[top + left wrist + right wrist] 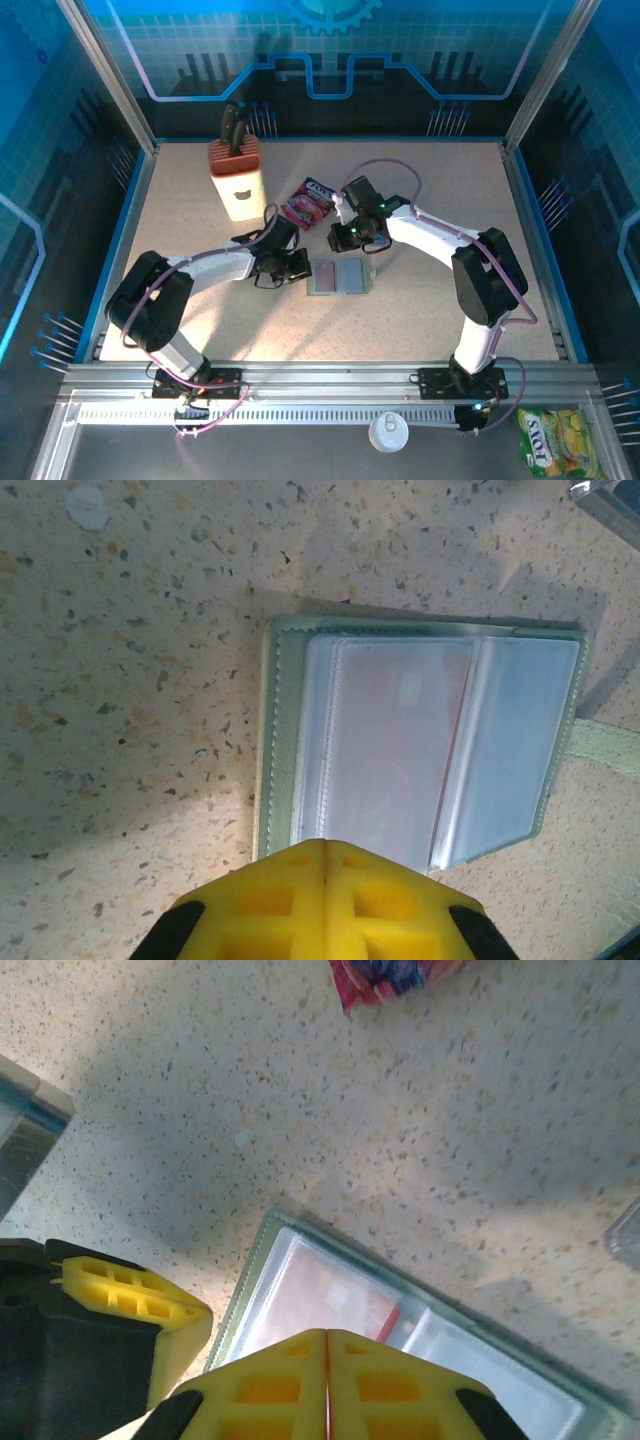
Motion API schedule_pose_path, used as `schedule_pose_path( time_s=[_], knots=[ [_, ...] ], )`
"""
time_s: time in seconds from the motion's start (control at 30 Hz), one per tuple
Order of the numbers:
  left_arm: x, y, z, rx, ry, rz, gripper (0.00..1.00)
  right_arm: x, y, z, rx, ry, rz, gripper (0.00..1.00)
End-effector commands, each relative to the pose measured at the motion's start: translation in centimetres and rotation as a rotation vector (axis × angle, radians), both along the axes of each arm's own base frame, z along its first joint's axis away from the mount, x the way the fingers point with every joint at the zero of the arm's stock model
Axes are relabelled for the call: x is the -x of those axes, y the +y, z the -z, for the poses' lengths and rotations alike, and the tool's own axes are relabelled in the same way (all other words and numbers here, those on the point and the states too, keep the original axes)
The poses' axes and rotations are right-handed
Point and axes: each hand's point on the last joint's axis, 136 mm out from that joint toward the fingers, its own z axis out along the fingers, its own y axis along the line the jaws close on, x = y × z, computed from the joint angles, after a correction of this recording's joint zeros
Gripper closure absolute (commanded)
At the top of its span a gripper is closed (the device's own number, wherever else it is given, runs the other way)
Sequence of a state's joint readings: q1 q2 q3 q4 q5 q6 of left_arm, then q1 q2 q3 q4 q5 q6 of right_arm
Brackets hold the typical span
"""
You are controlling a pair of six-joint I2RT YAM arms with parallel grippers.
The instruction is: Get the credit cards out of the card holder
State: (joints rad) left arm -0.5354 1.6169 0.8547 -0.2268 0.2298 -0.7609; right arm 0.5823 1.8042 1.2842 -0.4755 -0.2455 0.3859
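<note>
Card holder (338, 277) lies open and flat on the counter (440, 190), just right of centre in the top view, with both inner panels facing up. In the left wrist view I read a red card (400, 735) behind the wider clear sleeve, fully inside its pocket. The narrower panel to its right looks pale blue-grey, and I cannot tell whether it holds a card.

Left jaws: closed and gripping nothing, the yellow fingers (280, 905) pressed together along a single seam. The tips overlap the holder's lower edge in the left wrist frame; I cannot tell whether they make contact. In the top view they sit just left of the holder.

Right jaws: closed and empty, the yellow fingers (385, 1390) meeting at bottom centre of the right wrist frame, over the holder's edge. In the top view they sit at the holder's upper edge. The left arm's finger (135, 1300) shows at lower left of that wrist frame, just beside the holder.

Pink snack packet (308, 203) lies above the holder, apart from it. Knife block (235, 180) stands at upper left.
</note>
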Motion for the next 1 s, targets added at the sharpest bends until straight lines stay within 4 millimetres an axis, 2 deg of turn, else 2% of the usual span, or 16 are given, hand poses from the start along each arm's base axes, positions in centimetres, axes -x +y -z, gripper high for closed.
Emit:
schedule_pose_path(
  time_s=[0.0,0.23,0.43,0.97],
  knots=[
    [0.2,-0.1,0.9,0.013,0.037,-0.007,1.00,1.1,1.7,-1.1,-0.141,0.064,0.052,0.90],
    [0.6,-0.1,2.1,0.001,0.081,-0.010,1.00,2.9,2.3,0.5,-0.192,0.200,0.081,0.90],
    [0.9,0.3,2.7,-0.017,0.101,-0.015,1.00,3.9,1.9,2.1,-0.176,0.268,0.095,0.89],
    [0.9,0.8,3.2,-0.062,0.112,-0.011,1.00,5.6,1.7,4.1,-0.170,0.360,0.103,0.80]
  ],
)
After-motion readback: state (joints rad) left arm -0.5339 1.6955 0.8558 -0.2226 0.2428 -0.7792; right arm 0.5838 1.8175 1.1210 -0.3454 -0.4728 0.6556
